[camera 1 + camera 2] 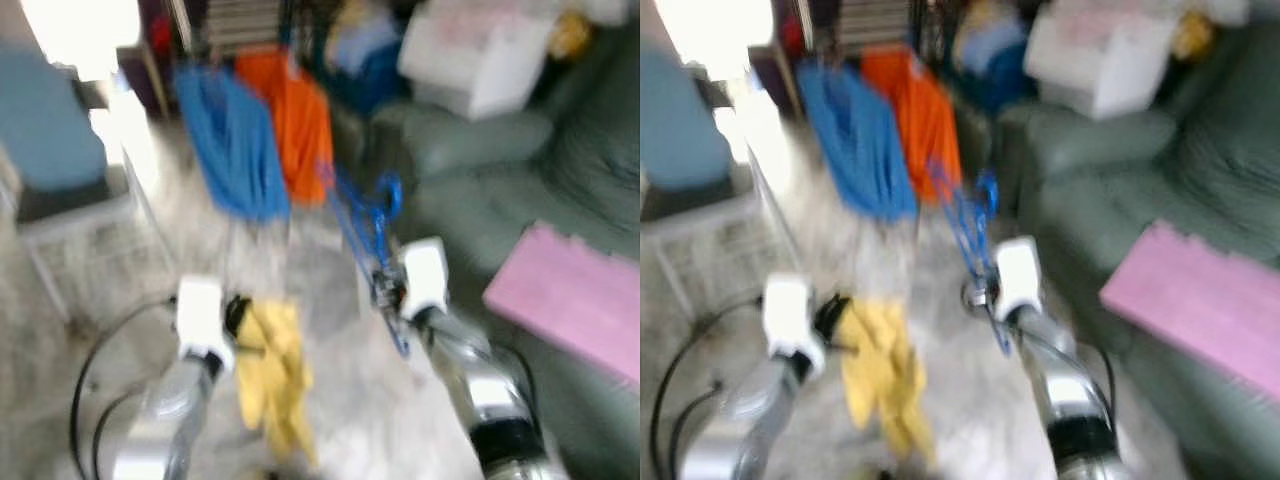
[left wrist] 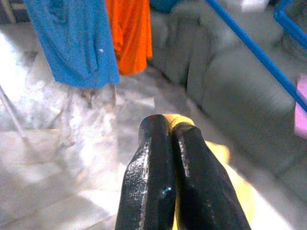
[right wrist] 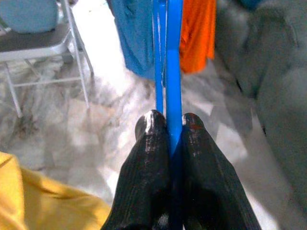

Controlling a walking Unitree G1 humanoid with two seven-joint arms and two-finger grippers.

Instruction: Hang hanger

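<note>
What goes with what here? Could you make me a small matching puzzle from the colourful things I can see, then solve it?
Things:
1. hanger
2. yellow cloth
3. orange garment
4. pink board

Places:
A. lying on the green sofa
B. clamped in the right gripper
C. hanging beside the blue garment
D. held by the left gripper

Pairs: 1-B, 2-D, 3-C, 4-A

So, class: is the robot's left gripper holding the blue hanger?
No: the left gripper is shut on a yellow cloth; the right gripper clamps the blue hanger.
</note>
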